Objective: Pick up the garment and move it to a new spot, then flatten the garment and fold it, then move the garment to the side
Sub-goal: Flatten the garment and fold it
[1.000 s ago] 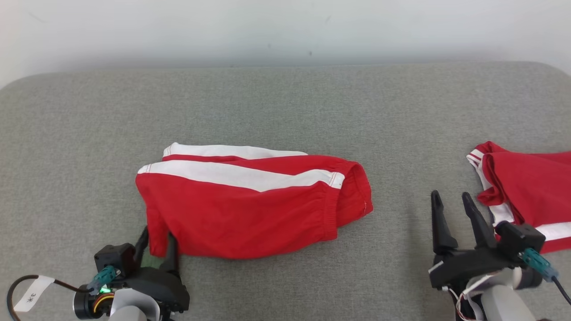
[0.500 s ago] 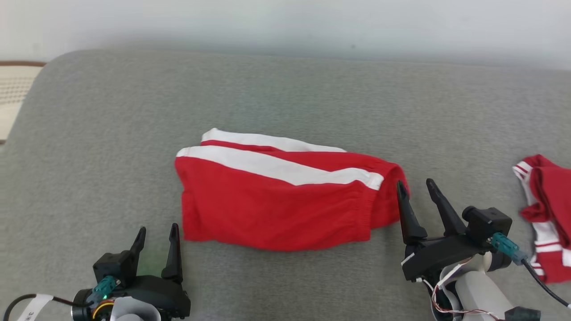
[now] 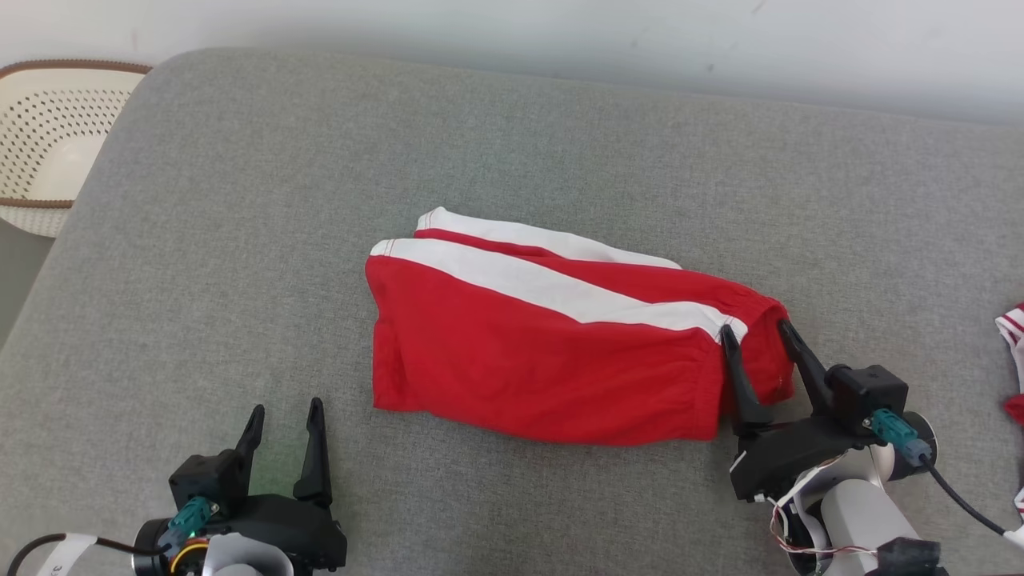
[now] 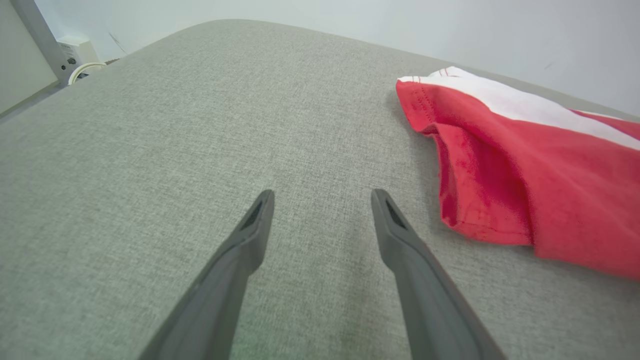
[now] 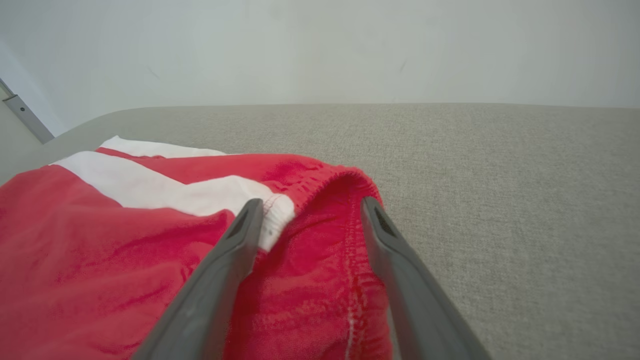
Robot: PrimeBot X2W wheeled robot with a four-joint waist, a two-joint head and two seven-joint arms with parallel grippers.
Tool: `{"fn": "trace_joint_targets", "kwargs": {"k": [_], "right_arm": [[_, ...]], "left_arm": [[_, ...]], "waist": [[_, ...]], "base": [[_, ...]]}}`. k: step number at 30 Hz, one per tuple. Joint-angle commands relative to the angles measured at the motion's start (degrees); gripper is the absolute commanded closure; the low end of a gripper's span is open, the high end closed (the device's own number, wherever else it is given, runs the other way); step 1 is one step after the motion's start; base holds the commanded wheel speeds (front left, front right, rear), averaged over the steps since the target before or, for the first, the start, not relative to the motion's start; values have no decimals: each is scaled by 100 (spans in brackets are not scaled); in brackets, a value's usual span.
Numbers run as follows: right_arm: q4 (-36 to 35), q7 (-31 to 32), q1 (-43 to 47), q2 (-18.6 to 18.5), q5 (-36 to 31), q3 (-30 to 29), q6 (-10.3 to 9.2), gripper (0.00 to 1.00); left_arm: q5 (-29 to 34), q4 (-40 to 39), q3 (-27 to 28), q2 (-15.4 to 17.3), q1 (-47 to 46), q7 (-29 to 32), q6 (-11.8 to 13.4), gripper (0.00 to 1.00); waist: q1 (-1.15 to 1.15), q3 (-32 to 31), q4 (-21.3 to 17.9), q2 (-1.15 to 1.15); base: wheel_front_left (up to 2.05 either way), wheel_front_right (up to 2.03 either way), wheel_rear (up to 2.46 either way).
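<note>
Right hand (image 3: 754, 326) has arrived over the waistband end of the folded red shorts (image 3: 544, 352), fingers spread wide; left hand (image 3: 286, 405) has let go, resting wide open near their hem. Shorts lie on the grey worktop (image 3: 240, 240).

Garment (image 3: 528, 360) lies on the table top; right pincer (image 3: 754, 328) at its right end (left pincer (image 3: 286, 406) apart, front-left).

A white tag (image 3: 56, 558) in the head view's lower left corner, beside the left gripper (image 3: 286, 405), bears small dark marks, possibly a digit, cut by the frame's edge and too small to read. No other lettering, brand or number is legible in the scene.
</note>
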Motion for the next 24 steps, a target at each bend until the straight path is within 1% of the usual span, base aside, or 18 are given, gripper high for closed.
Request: {"fn": "trace_joint_targets", "kwargs": {"k": [1, 4, 10, 14, 17, 20, 24], "right_arm": [[100, 0, 50, 78, -177, -137, -7, 0], [244, 0, 27, 153, -368, -327, -7, 0], [480, 1, 11, 263, -524, -597, -7, 0], [848, 11, -3, 393, -313, -681, -7, 0], [1118, 35, -31, 494, -81, -505, -3, 0], [1225, 46, -97, 556, 220, -250, 13, 0], [1404, 50, -143, 536, 546, 53, 19, 0]], "left_arm": [[-24, -6, 36, 5, 132, -3, 25, 0], [-41, -5, 43, 6, 109, -3, 37, 0], [-76, -1, 36, 6, 57, -3, 42, 0], [-80, -17, 26, 6, 54, -3, 54, 0], [-44, -55, 5, 7, 42, -3, 66, 0], [5, -93, -14, 5, 48, -3, 60, 0], [12, -119, -53, 5, 85, -3, 55, 0]], "waist": [[0, 41, 30, 0], [0, 73, 55, 0], [0, 137, 115, 0], [0, 155, 176, 0], [0, 161, 242, 0], [0, 167, 308, 0], [0, 156, 372, 0]], "base": [[0, 0, 0], [0, 0, 0], [0, 0, 0], [0, 0, 0], [0, 0, 0], [0, 0, 0], [0, 0, 0]]}}
